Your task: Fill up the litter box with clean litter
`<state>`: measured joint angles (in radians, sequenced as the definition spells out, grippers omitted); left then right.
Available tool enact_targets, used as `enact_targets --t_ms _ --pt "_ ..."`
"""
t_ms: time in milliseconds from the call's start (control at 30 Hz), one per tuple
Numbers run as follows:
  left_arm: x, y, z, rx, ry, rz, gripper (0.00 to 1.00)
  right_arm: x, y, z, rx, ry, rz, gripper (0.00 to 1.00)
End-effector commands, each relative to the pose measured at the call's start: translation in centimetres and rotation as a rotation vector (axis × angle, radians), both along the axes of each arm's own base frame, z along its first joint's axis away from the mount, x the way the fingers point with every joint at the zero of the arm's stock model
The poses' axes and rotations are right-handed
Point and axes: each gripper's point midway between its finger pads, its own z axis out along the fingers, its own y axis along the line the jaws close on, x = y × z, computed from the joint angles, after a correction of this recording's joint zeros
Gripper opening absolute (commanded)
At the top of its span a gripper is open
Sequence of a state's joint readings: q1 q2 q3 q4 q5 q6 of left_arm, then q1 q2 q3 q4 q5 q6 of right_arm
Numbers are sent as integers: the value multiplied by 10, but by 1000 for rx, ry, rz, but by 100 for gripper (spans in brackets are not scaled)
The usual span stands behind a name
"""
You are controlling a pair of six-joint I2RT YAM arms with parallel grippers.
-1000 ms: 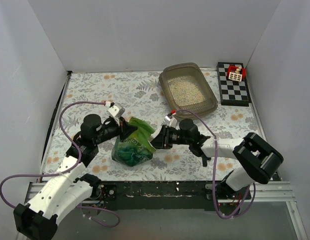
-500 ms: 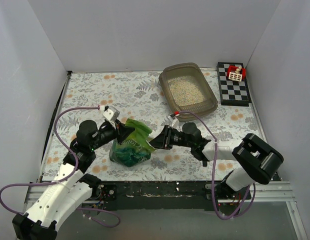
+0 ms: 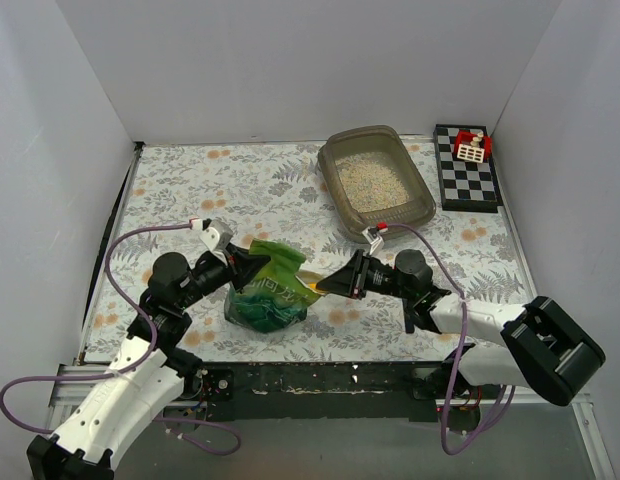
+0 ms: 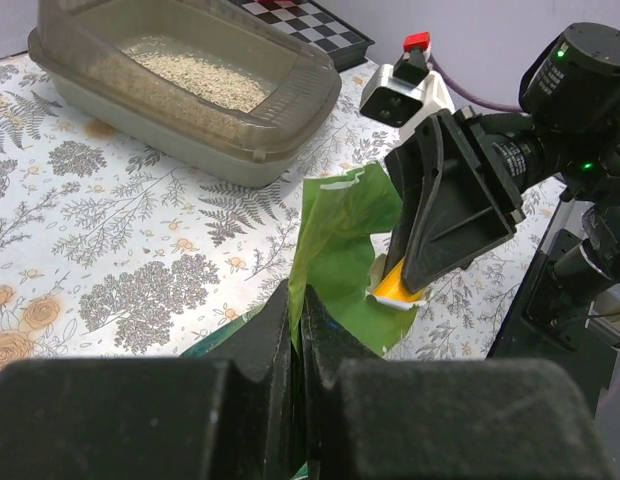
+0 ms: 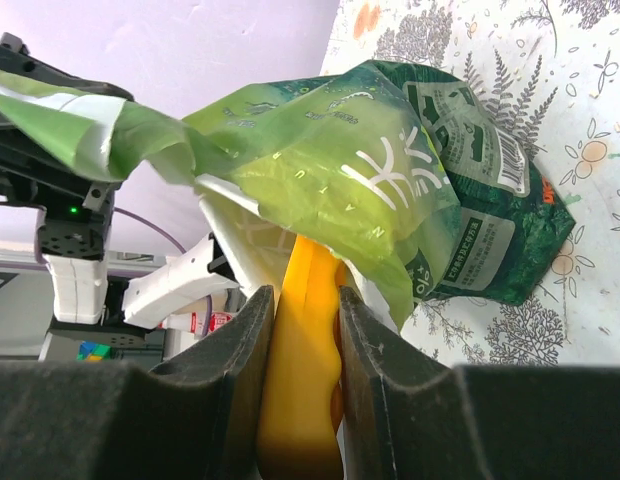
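Note:
The grey-brown litter box (image 3: 422, 212) stands at the back right with pale beige litter (image 3: 370, 183) inside; it also shows in the left wrist view (image 4: 290, 105). A green foil bag (image 3: 268, 292) stands near the front middle. My left gripper (image 3: 245, 265) is shut on the bag's top edge (image 4: 335, 230) and holds it up. My right gripper (image 3: 335, 284) is shut on the yellow-orange scoop (image 5: 308, 370), whose front end is hidden inside the bag's mouth (image 5: 320, 160). The scoop's handle shows in the left wrist view (image 4: 398, 290).
A black-and-white checkered board (image 3: 468, 172) with a small red and white toy (image 3: 472, 147) lies at the back right corner. White walls close in the left, back and right sides. The floral tablecloth (image 3: 220, 180) covers the table.
My right arm has pulled back to the right, drawing the scoop partly out of the bag. My left gripper has shifted slightly while keeping its hold on the bag's edge.

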<state>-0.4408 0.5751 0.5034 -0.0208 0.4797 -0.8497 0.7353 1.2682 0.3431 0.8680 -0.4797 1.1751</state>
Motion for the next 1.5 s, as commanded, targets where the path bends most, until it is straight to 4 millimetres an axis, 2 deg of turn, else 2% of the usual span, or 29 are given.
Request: enact_targets --t_ms 0,367,533,633,867,1467 --pt "-6 -4 -17 5 41 -33 0 -3 -12 75 221 -146 4 1" --pt "-8 -11 -36 33 103 -85 0 -6 -43 76 231 -149 -60 1" --pt "-11 -13 -40 31 115 -98 0 -7 -54 69 211 -136 -87 1" --pt "-11 -14 -34 15 89 -104 0 -7 -62 62 199 -121 -108 1" --pt "-10 -13 -36 21 86 -103 0 -13 -77 48 196 -68 -134 1" --pt "-9 -12 -33 11 65 -86 0 -25 -96 27 104 -6 -204 1"
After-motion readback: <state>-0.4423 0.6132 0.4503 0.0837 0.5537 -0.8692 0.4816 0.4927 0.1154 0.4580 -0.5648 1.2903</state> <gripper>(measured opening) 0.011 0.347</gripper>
